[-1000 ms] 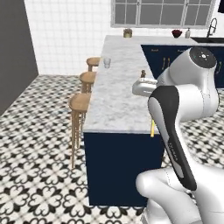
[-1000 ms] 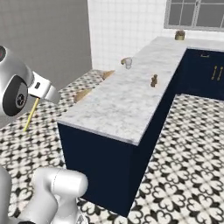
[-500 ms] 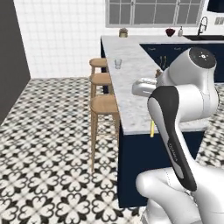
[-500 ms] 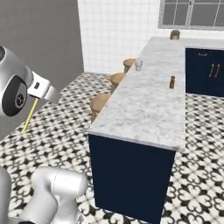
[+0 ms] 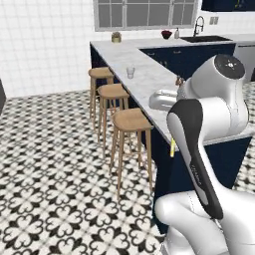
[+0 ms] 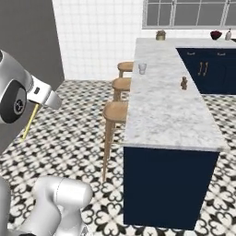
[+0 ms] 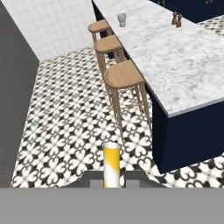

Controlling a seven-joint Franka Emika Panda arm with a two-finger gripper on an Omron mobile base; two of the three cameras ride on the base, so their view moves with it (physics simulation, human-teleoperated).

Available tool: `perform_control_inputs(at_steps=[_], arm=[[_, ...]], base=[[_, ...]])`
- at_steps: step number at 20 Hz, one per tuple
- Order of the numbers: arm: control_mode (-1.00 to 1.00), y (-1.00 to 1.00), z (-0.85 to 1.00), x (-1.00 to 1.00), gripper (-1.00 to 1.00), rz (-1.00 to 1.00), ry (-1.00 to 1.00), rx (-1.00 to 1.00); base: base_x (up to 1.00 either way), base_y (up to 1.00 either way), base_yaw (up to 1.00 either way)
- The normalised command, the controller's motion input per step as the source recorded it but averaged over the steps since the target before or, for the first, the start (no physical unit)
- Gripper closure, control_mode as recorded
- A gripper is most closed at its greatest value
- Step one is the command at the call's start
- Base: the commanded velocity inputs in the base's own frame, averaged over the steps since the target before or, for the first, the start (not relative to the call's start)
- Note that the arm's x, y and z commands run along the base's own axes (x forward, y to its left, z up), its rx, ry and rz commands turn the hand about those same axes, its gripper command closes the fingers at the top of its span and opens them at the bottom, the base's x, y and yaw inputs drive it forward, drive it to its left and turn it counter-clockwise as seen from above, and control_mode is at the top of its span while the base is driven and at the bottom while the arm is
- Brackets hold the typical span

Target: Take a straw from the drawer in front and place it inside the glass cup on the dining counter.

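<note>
glass cup [image 6: 142, 68] on dining counter [image 6: 170, 110]

In the left view the straw [image 5: 172, 148] is mostly hidden behind the robot's big white arm, so just a short yellow bit peeks out. In the hand view its near end [image 7: 111, 166] is cut off. The glass cup [image 6: 142, 68] on the far dining counter [image 6: 170, 106] looks too small to show what is inside.

Apart from FRANKA on the robot's arm, nothing here carries writing I can read: no labels, brand names, numbers or signs anywhere in the kitchen.
</note>
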Motion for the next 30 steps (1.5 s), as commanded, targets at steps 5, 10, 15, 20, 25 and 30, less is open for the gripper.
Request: perform_control_inputs(at_steps=[5, 10, 15, 20, 25, 30], arm=[[1.0, 0.0, 0.0, 0.0, 1.0, 0.0, 0.0, 0.0], [1.0, 0.0, 0.0, 0.0, 1.0, 0.0, 0.0, 0.0], [1.0, 0.0, 0.0, 0.0, 1.0, 0.0, 0.0, 0.0], [1.0, 0.0, 0.0, 0.0, 1.0, 0.0, 0.0, 0.0], [1.0, 0.0, 0.0, 0.0, 1.0, 0.0, 0.0, 0.0], [1.0, 0.0, 0.0, 0.0, 1.0, 0.0, 0.0, 0.0]], base=[[0.47, 0.85, -0.44], [0.5, 0.86, -0.44], [0.49, 0.96, -0.42], [0.41, 0.96, -0.41], [0.34, 0.89, -0.42], [0.37, 0.88, -0.42]])
